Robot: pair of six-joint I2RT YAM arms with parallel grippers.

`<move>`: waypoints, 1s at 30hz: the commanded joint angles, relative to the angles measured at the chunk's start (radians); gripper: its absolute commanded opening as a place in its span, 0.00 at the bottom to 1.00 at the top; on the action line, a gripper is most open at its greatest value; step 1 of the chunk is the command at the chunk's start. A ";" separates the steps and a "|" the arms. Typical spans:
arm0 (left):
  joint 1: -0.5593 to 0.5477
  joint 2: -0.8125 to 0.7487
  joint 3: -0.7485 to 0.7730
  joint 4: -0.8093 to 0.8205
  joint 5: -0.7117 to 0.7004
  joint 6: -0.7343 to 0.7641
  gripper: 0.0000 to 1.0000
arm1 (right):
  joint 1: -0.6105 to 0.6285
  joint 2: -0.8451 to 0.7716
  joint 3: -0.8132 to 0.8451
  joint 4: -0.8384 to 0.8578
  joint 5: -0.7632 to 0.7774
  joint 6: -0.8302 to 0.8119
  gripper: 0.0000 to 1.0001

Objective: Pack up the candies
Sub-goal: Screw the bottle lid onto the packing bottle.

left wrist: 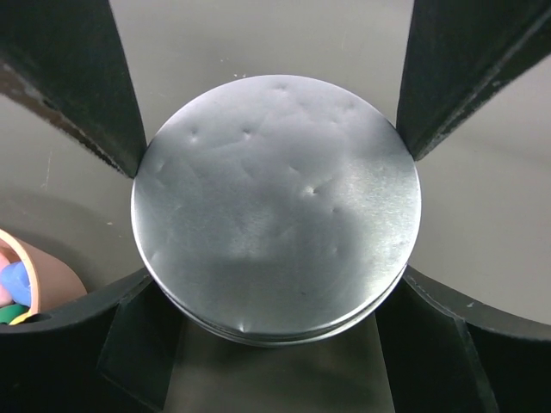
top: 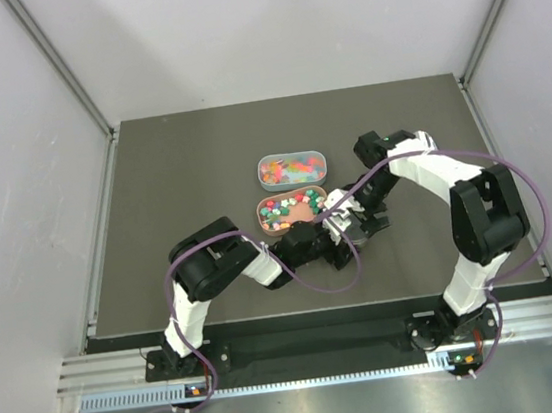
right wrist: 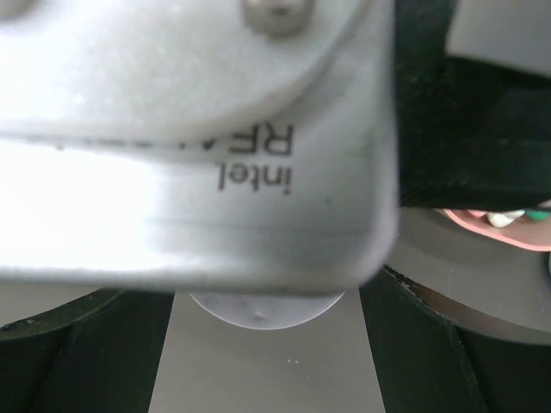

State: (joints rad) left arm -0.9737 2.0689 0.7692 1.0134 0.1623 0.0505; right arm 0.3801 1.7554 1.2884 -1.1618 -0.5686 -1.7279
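Candies [top: 290,170]: tiny, mixed colours, heaped in a clear tray [top: 263,173] mid-table and scattered in a pink tray [top: 261,214] just beside it on the near side. Look light, hard and round, so likely to roll and scatter, and too small to pinch one by one. Best moved by the tray: take hold across a short wall, keep level, tip slowly to pour.

Just right of the pink tray, left gripper [left wrist: 274,162]: jaws wide, fingertips [left wrist: 116,129] pressed against opposite edges of a round metal lid [left wrist: 275,224], so clamped on it. Lid dented, smooth, probably slippery; nothing visible of what sits under it. In the same view, a corner of the pink tray and a few candies of mixed colours at lower left.

Further right, right gripper [top: 355,219], nose to nose with the left one. Wrist view there mostly blocked by a silver camera [right wrist: 189,146]; only a sliver of lid visible below. Cannot tell whether these jaws touch the lid or stand free.

Judging by the candies still in the trays, packing barely begun.
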 commanded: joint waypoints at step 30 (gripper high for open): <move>-0.006 0.049 -0.064 -0.414 -0.101 0.074 0.99 | 0.063 -0.013 -0.190 0.251 0.073 0.542 1.00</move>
State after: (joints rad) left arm -0.9634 2.0502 0.7559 0.9985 0.1379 0.0475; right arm 0.4034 1.6768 1.1584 -0.8894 -0.6216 -1.2526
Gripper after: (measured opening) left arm 0.943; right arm 0.993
